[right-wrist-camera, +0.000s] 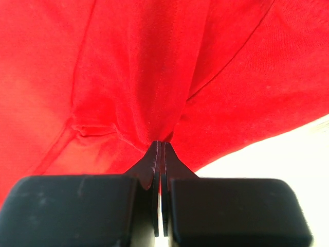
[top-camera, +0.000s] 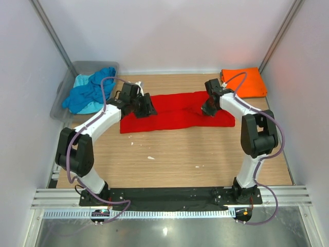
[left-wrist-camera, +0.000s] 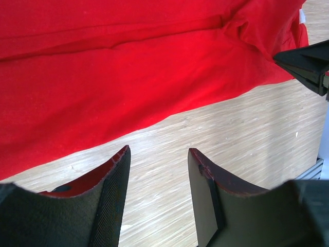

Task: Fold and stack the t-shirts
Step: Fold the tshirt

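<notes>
A bright red t-shirt (top-camera: 175, 112) lies folded into a long strip across the middle of the table. My right gripper (top-camera: 208, 109) is shut on a pinch of the red t-shirt (right-wrist-camera: 154, 77) near its right end. My left gripper (top-camera: 150, 109) is open and empty over the shirt's left part; in the left wrist view my left gripper (left-wrist-camera: 158, 154) hovers above bare wood beside the red t-shirt (left-wrist-camera: 128, 67). A folded orange t-shirt (top-camera: 243, 82) lies at the back right. Blue and pale turquoise t-shirts (top-camera: 90, 91) lie crumpled in the tub.
A grey translucent plastic tub (top-camera: 66, 87) stands at the back left, against the wall. White walls close in the table (top-camera: 169, 159) on three sides. A few small white scraps (top-camera: 150, 157) lie on the wood in front of the shirt.
</notes>
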Motion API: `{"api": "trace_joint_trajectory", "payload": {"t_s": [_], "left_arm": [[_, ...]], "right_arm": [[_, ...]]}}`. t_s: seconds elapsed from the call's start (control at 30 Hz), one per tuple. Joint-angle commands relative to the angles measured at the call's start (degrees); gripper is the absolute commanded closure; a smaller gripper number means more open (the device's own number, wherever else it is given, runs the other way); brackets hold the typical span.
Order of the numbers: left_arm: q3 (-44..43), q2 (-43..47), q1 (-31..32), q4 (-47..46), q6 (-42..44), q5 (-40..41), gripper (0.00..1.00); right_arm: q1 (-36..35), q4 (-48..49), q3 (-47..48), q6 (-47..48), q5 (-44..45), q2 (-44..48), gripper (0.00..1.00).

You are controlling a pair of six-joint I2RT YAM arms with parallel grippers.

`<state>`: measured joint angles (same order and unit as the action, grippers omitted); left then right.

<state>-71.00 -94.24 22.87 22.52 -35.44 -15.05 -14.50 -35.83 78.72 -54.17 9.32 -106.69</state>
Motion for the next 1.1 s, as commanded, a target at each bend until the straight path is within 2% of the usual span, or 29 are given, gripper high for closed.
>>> {"api": "trace_joint_trajectory", "payload": {"t_s": [0.0, 0.1, 0.17, 0.27, 0.43, 0.77, 1.07], "left_arm": [[-2.4, -0.7, 0.5, -3.1, -0.6, -1.3, 0.50], [-3.3, -1.7, 0.8, -3.8, -1.3, -2.0, 0.50], [-3.8, -2.2, 1.0, -3.8, -1.5, -2.2, 0.49], [-4.1, -2.5, 1.1, -3.8, -1.1, -2.5, 0.49], [-4.7, -1.9, 1.0, -2.7, -0.3, -1.7, 0.48], [-4.8, -1.7, 0.9, -0.9, 0.5, -1.6, 0.48], [-4.8, -3.1, 0.9, -0.9, 0.6, -1.9, 0.48]], "right_arm": [[-0.6, 0.6, 0.4, -0.2, -0.1, -1.0, 0.98], [-0.7, 0.2, 0.6, 0.2, -0.9, -1.9, 0.92], [-0.8, -0.7, 1.3, 1.2, -0.5, -2.1, 0.82], [-0.7, -2.2, 3.2, 4.1, 0.6, -1.2, 0.76], [-0.9, -2.0, 7.3, 7.9, 1.0, -0.4, 0.73], [-0.9, -0.5, 14.6, 11.2, -1.2, -9.7, 0.76], [-2.7, 7.7, 18.7, 15.0, -7.8, -15.3, 0.75]]}}
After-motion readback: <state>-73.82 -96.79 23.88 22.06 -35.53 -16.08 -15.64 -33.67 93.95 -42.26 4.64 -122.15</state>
